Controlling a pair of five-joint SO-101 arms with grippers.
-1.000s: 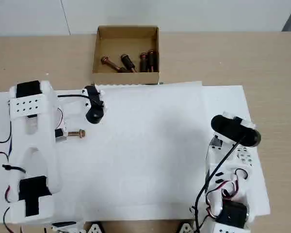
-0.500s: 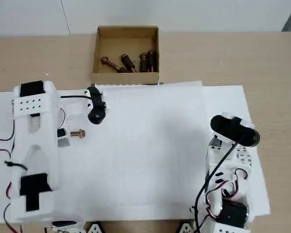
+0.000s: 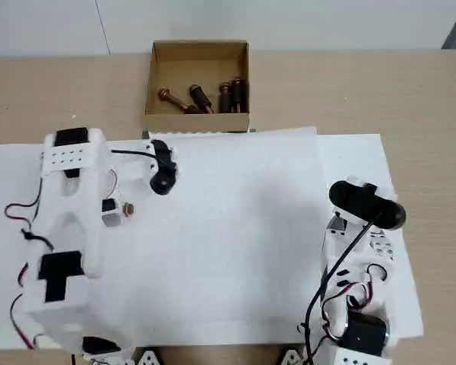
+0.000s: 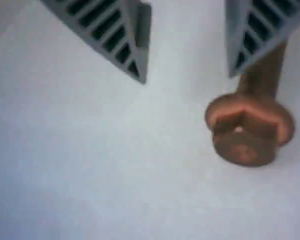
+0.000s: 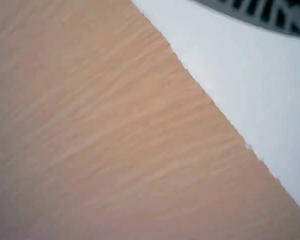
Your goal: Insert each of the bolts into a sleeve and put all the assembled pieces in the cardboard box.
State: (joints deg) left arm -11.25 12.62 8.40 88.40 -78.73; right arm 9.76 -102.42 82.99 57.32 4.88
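Note:
A copper bolt (image 3: 127, 208) lies on the white sheet (image 3: 243, 243) at the left. Its hex head (image 4: 247, 132) faces the left wrist camera, and its shaft runs under one grey finger (image 4: 257, 30). My left gripper (image 3: 110, 214) is open right at the bolt, which sits off to one side of the gap (image 4: 187, 74). The cardboard box (image 3: 200, 119) stands at the back with several assembled pieces (image 3: 213, 95) inside. My right arm (image 3: 362, 204) is folded at the right of the sheet, its wrist camera looking at the sheet's edge and the wooden table (image 5: 90, 140).
The white sheet covers most of the table in front of the box. A black cable (image 3: 129, 153) runs from the left arm to its camera (image 3: 161, 182). Bare wood (image 3: 410, 91) lies to the right of the box.
My left arm has shifted to the right, and its open gripper has come up to the bolt and over its shaft. The right arm has stayed put.

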